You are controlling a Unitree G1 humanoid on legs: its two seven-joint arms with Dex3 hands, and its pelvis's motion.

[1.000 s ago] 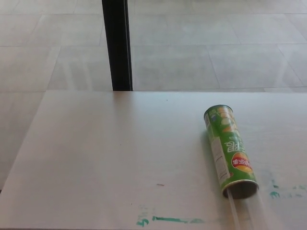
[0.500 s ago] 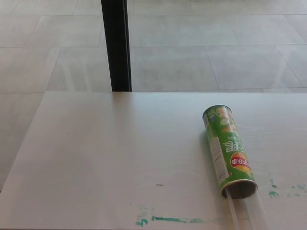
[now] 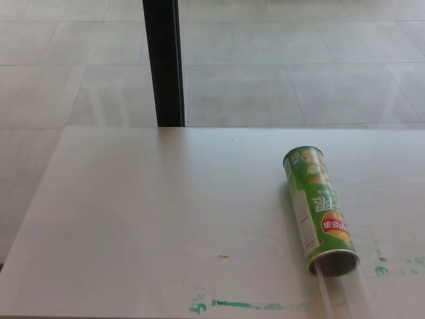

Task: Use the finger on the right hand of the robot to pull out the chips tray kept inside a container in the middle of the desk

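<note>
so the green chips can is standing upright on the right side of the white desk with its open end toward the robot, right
Not quite. The green chips can is lying on its side, not standing upright, as the head view shows. The rest holds: it is on the right side of the white desk, open end toward the robot, with a clear tray sticking out of that end. Neither robot hand is in view.

The chips can (image 3: 319,209) at right of the frame is green with a red-and-yellow oval logo and white lettering. The tabletop (image 3: 153,212) is pale whitish-grey, smeared teal-green (image 3: 239,305) along the lower edge. A black post (image 3: 163,63) crosses beige floor tiles (image 3: 285,66) at top.
</note>
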